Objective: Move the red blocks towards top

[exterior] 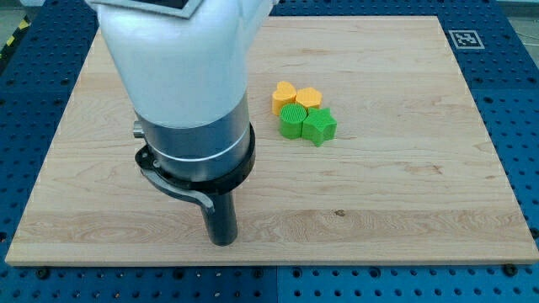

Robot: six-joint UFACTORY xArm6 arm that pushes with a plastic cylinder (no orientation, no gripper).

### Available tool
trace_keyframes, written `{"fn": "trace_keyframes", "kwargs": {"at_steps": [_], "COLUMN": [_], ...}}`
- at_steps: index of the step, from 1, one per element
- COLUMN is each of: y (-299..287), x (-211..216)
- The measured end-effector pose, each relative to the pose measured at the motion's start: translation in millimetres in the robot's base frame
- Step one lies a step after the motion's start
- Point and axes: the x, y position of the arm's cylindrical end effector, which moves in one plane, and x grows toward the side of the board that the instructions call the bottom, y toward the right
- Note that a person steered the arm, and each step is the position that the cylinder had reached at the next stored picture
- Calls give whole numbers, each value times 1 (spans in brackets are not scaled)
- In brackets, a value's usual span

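Observation:
No red block shows in the camera view; the arm's big white and grey body (189, 93) hides much of the board's left half. My tip (222, 241) rests on the board near the view's bottom, left of centre. Right of and above it sits a tight cluster: a yellow heart-shaped block (284, 96), a yellow hexagonal block (309, 98), a green round block (293, 123) and a green star-shaped block (320, 126). The tip stands well apart from this cluster, below and to its left.
The wooden board (404, 185) lies on a blue perforated table (522, 101). A black-and-white marker (465, 38) sits at the board's top right corner.

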Motion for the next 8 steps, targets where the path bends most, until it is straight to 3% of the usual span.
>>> {"fn": "trace_keyframes", "kwargs": {"at_steps": [2,4,8], "y": [-3,-1,-1], "x": [-3,-50,-63]}}
